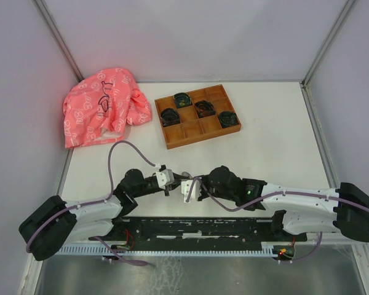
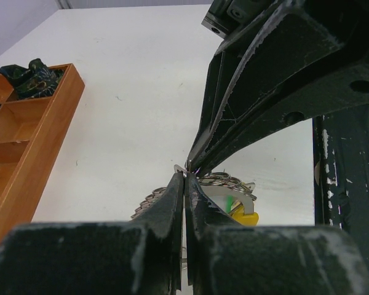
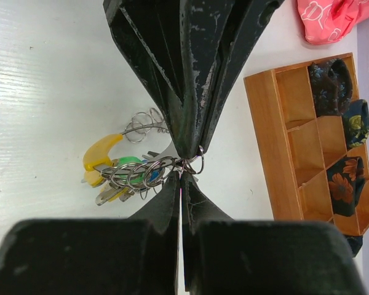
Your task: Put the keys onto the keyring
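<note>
Two robot arms lie low along the near edge of a white table (image 1: 277, 147) and bend inward, so their grippers meet tip to tip near the middle. The left gripper (image 2: 184, 181) has its jaws pressed together, with no gap showing. The right gripper (image 3: 179, 181) is closed the same way. Where the two sets of tips meet sits the keyring (image 3: 141, 175), a bunch of grey metal loops, and each gripper appears to pinch part of it. The bunch hangs well above the table. A yellow tag (image 3: 101, 153) and a green tag (image 3: 128, 161) hang from the loops. The keys (image 3: 107, 196) are bunched in with them; a metal blade pokes out beside the yellow tag, a bit of blue shows among the loops, and no black head can be made out. Farther back, right of centre, a wooden tray (image 1: 203, 139) holds dark bundles (image 1: 183, 98) in some compartments. At the far left lies a crumpled pink cloth (image 1: 101, 107).
</note>
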